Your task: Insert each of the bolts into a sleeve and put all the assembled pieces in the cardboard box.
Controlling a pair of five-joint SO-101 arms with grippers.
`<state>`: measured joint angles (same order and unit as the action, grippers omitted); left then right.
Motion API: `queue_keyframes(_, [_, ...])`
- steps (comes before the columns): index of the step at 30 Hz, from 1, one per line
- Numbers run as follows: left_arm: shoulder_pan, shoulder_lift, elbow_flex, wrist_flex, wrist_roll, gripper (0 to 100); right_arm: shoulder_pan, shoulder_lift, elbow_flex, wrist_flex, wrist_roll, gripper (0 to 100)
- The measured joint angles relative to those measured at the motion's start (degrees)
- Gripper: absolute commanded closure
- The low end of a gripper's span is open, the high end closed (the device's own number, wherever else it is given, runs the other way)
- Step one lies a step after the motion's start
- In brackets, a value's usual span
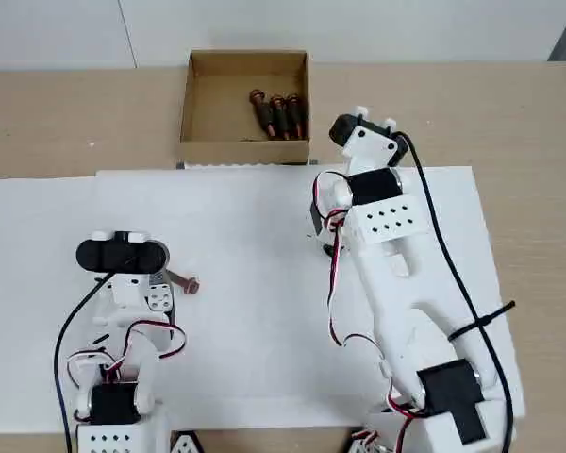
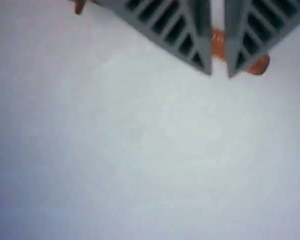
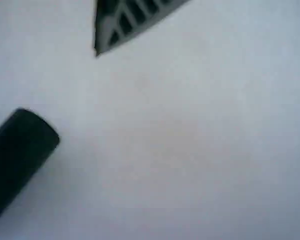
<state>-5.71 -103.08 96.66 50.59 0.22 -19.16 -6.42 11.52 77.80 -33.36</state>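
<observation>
A copper-coloured bolt [image 1: 185, 283] lies level at the white paper, its head pointing toward the table's middle. My left gripper [image 2: 219, 70] is nearly shut, but not on the bolt [image 2: 218, 44], which shows through the narrow gap between the grey fingers; its head [image 2: 260, 65] sticks out past one finger. A black sleeve [image 3: 20, 155] lies on the paper close beside my right gripper [image 1: 326, 232], which is open with nothing in it; one grey fingertip [image 3: 110, 35] shows. The cardboard box [image 1: 185, 104] at the back holds three assembled pieces [image 1: 278, 113].
A large white paper sheet [image 1: 255, 321] covers the tabletop between the arms. The box stands just beyond its far edge. The right arm's white body [image 1: 406, 283] and black cable stretch across the sheet's right side.
</observation>
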Motion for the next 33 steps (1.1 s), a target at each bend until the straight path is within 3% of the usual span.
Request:
queue_keyframes(18, [0.00,0.00,0.00,0.00,0.18,99,0.70,12.92,0.00,-11.78,0.00,80.8])
queue_keyframes(33, [0.00,0.00,0.00,0.00,0.18,99,2.99,20.04,-2.29,-12.22,0.00,84.2])
